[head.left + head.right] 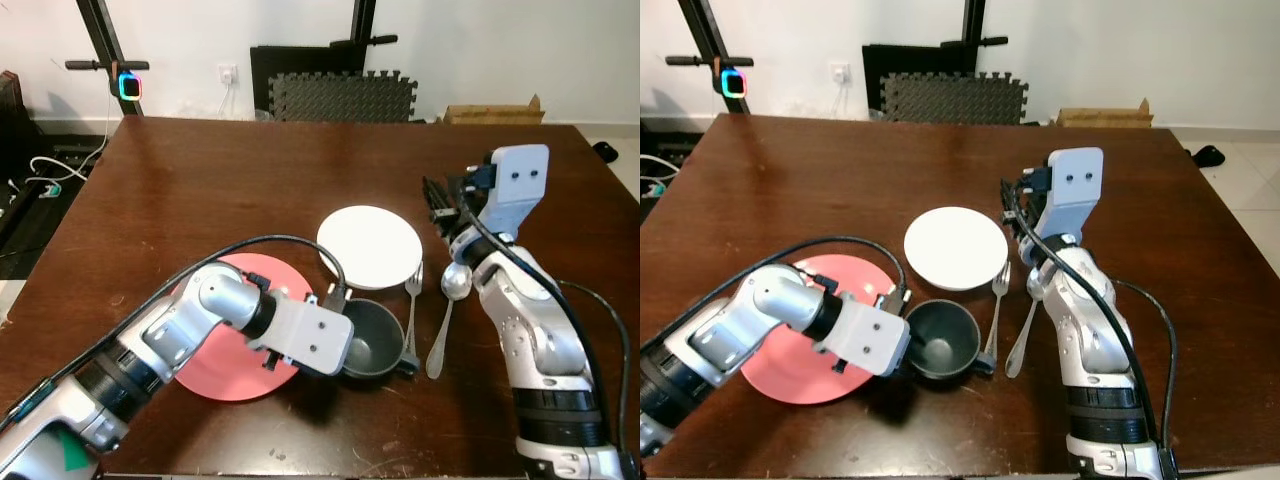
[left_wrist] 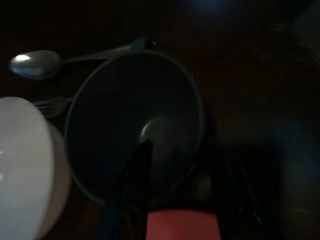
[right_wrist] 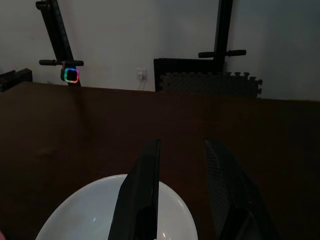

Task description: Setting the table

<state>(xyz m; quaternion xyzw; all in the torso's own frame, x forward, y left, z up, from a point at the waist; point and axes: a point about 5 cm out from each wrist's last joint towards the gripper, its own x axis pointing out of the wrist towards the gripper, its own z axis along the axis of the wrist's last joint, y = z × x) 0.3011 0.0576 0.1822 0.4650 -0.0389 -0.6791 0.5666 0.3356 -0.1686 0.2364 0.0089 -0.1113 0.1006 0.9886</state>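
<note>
Left eye view, lower centre: our left end effector straddles the dark bowl's rim with open fingers — one finger inside, one outside — beside the pink plate. Our right end effector, fingers apart, hovers by the white plate, above fork and spoon — all on the table.

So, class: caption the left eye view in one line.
Left gripper at grey bowl between pink plate and fork.

A dark brown wooden table stands before a white wall. Behind the table, grey foam mats lean against that wall, beside a cardboard box.
</note>
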